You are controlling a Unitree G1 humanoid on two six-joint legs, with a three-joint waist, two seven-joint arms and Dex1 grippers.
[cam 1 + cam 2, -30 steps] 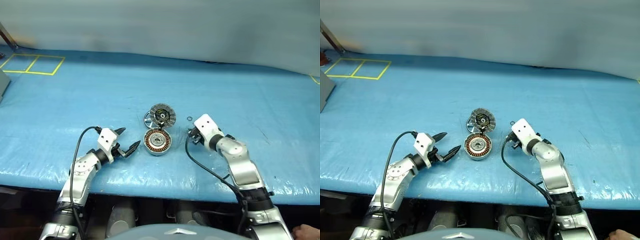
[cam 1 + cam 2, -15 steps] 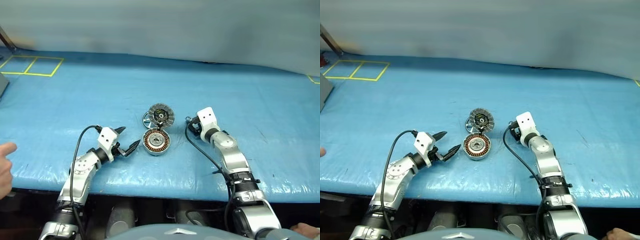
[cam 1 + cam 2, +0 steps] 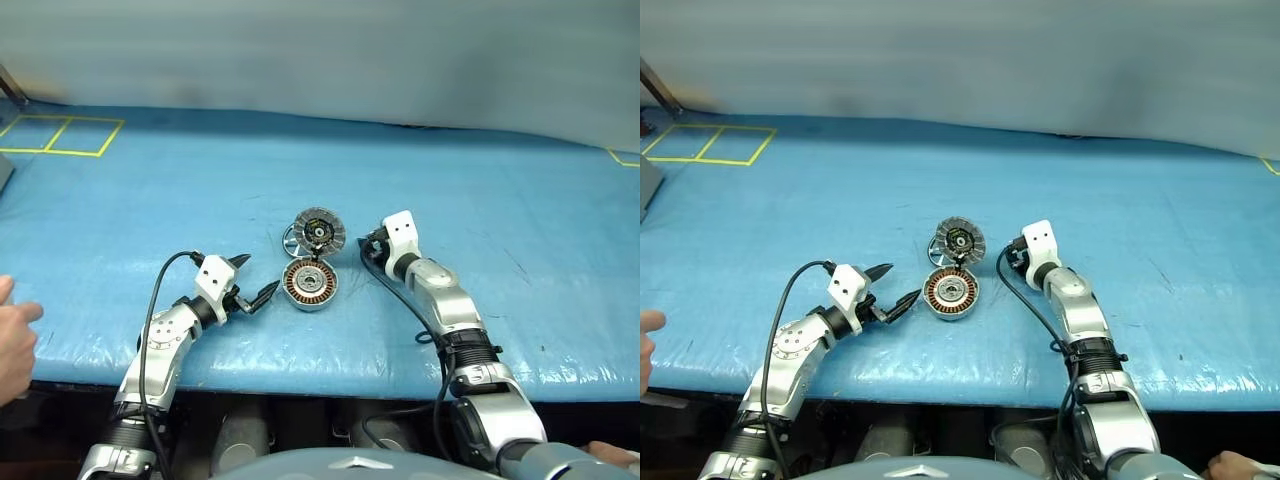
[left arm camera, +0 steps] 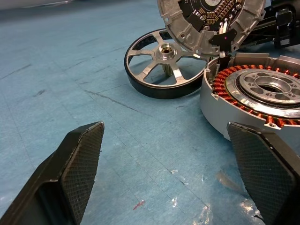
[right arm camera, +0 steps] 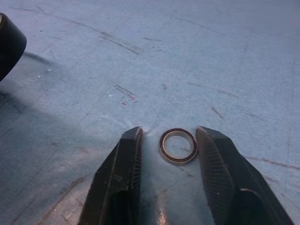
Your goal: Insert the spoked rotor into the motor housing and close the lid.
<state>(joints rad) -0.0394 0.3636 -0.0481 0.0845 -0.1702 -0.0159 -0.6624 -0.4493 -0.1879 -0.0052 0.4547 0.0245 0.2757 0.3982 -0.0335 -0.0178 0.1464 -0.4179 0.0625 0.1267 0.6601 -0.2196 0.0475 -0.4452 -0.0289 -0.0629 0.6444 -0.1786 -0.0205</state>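
Now the right gripper straddles a small ring without pinching; at nine o'clock, the left gripper waits spread beside the open motor housing.

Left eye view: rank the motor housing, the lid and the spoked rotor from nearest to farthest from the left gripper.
1. The motor housing, lying open on the blue mat just beyond the left gripper, toward the robot's right.
2. The spoked rotor, flat on the mat behind the housing, partly hidden by the lid.
3. The lid, swung up behind the housing; nearly level with the rotor, so a close call.
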